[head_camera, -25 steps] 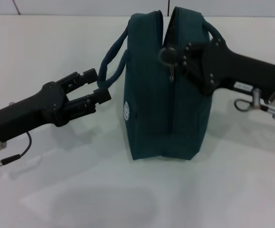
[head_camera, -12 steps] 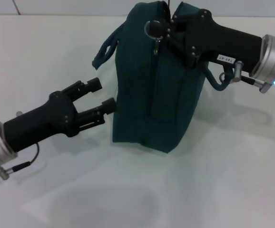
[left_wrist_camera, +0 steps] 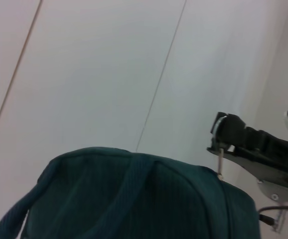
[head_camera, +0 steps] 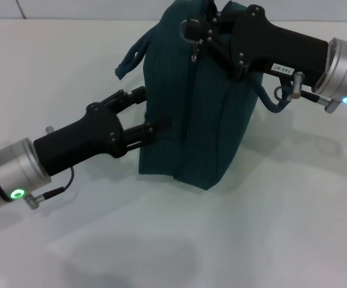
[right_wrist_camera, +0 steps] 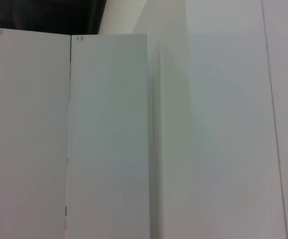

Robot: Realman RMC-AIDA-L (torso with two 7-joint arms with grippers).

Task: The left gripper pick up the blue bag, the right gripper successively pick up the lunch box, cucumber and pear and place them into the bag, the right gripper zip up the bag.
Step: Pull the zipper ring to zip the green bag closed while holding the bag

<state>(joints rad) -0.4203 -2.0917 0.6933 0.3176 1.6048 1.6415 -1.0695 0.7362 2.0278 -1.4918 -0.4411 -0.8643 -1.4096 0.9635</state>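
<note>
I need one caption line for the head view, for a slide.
Right gripper pinches the ring zipper pull atop the blue bag; open left gripper moves in to grip its side.

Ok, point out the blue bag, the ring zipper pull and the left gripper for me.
blue bag (head_camera: 203, 120): head view, on its broad teal side panel.
ring zipper pull (head_camera: 191, 29): head view, on the metal ring at the bag's top, by the right gripper's fingertips.
left gripper (head_camera: 144, 113): head view, midway between its two fingertips, by the bag's side.

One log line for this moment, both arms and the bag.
left tool open by blue bag side | right tool at zipper pull, top | bag upright on table
</note>
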